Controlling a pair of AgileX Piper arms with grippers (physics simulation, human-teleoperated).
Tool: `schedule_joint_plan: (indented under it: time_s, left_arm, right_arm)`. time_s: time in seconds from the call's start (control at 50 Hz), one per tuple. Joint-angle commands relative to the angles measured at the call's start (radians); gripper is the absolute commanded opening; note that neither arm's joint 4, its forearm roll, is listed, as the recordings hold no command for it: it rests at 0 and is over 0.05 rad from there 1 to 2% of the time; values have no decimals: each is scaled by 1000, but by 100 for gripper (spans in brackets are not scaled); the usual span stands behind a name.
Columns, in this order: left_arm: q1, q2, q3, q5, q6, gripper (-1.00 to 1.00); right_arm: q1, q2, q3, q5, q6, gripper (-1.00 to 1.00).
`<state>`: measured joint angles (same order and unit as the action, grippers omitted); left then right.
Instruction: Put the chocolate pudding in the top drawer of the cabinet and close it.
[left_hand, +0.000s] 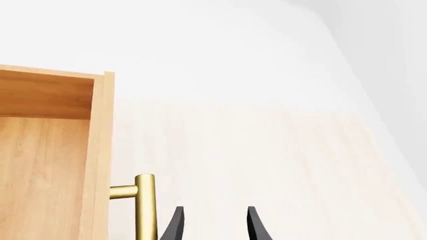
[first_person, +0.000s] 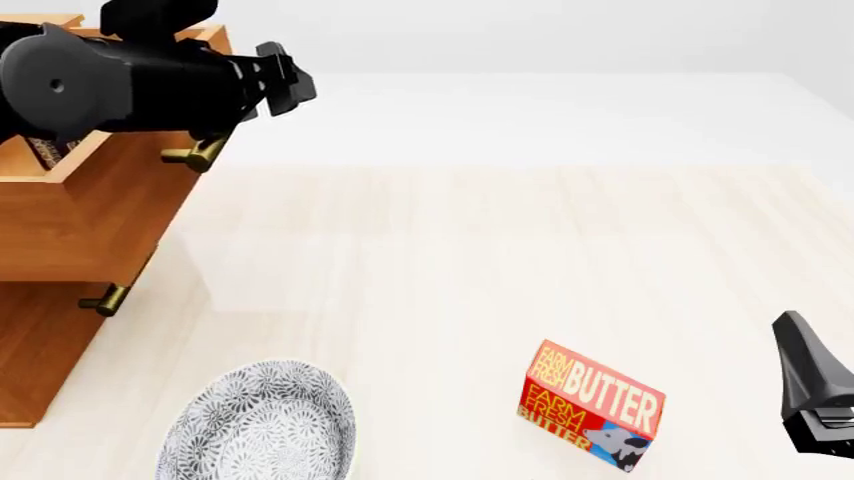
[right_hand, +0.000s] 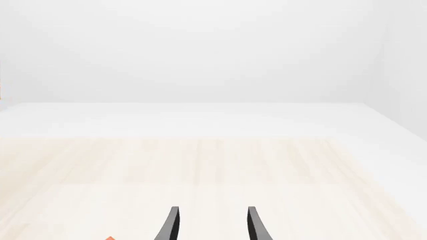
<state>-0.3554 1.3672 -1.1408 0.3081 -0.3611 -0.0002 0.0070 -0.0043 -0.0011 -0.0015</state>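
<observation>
1. Pudding first: the chocolate pudding (first_person: 48, 150) showed only as a dark sliver inside the top drawer (first_person: 80, 205), mostly hidden behind my left arm, so I judged it already placed.
2. That drawer stood pulled out of the cabinet (first_person: 40, 350), its brass handle (left_hand: 143, 205) just beside the left gripper (left_hand: 213, 225), apart from it.
3. Left fingers stood parted and empty; the right gripper (right_hand: 210, 222) was likewise parted, holding nothing, idle near the table's right edge.
4. Closing remained, I judged. I meant to press the drawer front squarely near the handle, pushing straight along its travel so it would not skew.
5. Butter box (first_person: 590, 405) and patterned plate (first_person: 260, 425) sat well apart from that path.
</observation>
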Motion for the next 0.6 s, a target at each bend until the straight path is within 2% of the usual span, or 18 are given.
schedule_joint_plan:
  time_s: [0.02, 0.6]
  left_arm:
    - [34, 38, 23, 13, -27, 100]
    - [88, 47, 58, -21, -26, 100]
  right_arm:
    - [0, 0, 0, 0, 0, 100]
    - [0, 0, 0, 0, 0, 100]
